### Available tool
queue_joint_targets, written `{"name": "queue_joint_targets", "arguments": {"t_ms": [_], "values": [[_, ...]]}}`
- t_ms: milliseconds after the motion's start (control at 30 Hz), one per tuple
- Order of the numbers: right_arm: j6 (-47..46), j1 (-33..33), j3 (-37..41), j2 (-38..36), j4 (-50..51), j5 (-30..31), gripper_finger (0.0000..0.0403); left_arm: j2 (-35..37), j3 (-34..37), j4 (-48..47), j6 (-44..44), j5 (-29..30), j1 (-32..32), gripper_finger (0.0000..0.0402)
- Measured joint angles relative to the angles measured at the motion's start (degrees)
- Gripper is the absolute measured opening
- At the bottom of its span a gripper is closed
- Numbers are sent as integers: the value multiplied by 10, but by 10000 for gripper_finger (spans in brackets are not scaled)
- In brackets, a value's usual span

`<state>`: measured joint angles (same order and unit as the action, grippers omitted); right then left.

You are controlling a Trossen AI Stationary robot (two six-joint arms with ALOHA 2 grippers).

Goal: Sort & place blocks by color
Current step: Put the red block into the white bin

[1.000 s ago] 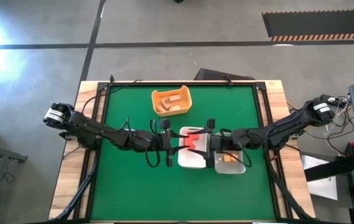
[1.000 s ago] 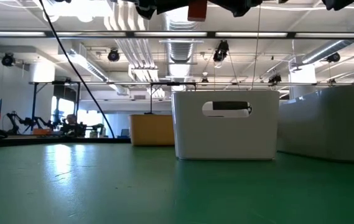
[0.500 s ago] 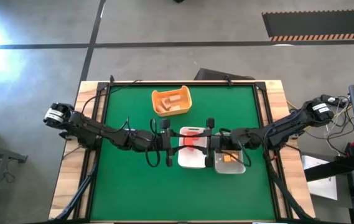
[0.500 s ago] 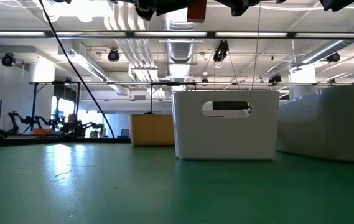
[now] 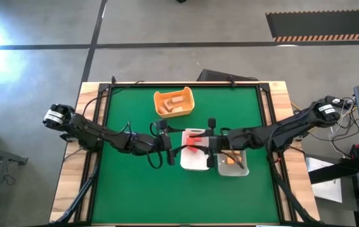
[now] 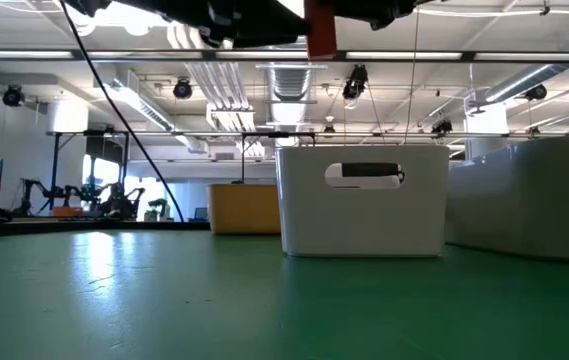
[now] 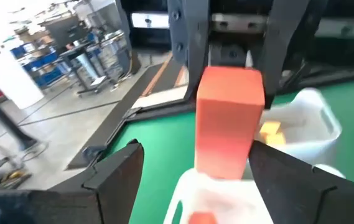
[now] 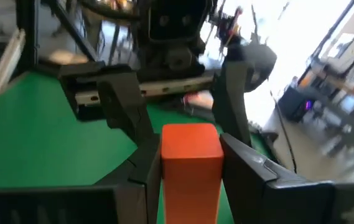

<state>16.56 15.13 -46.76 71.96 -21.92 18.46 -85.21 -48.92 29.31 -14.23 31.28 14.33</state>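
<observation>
1. Two dark arms reach in over the table (image 5: 129,183) from opposite sides and meet above its middle.
2. One red block (image 7: 229,121), a smooth, square-edged bar standing upright, hangs in the air between them, above the white tray (image 5: 195,165).
3. The right gripper (image 8: 190,152) has the red block clamped, with a finger pressed flat against each of two opposite sides.
4. The left gripper (image 7: 195,155) holds nothing. Its two fingers stand spread wide on either side of the block, with a gap showing on each side.
5. There are three containers:
   - an orange tub (image 5: 161,99), roughly square with rounded corners, near the far edge of the table;
   - the white tray, an opaque box with a slot handle cut into its side wall;
   - a clear tray (image 5: 241,169), beside the white one on the right arm's side.
6. The tub holds tan blocks (image 5: 179,102). At least two bars show.
7. The clear tray holds orange blocks (image 5: 229,161). Their number cannot be told.
8. The white tray has some red inside. How many pieces cannot be told.
9. No label or writing can be read on any of these things.
10. The table has a flat green top and pale wood edges.
</observation>
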Motion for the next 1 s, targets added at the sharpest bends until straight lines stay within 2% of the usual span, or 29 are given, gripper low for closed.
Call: {"name": "queue_joint_targets", "arguments": {"t_ms": [233,367,567,767,1000], "values": [[-59,-13,-81,5,231,-8,116,27,42,-13,2,35,-1,271],[-83,-31,-101,5,307,-5,116,56,69,-13,4,46,-1,271],[-131,-66,-85,7,319,-53,116,107,88,-11,4,53,-1,272],[-166,-83,-62,31,309,-60,116,126,88,-12,4,52,-1,272],[-162,-83,-62,87,302,-61,116,124,88,-11,4,51,-1,272]]}}
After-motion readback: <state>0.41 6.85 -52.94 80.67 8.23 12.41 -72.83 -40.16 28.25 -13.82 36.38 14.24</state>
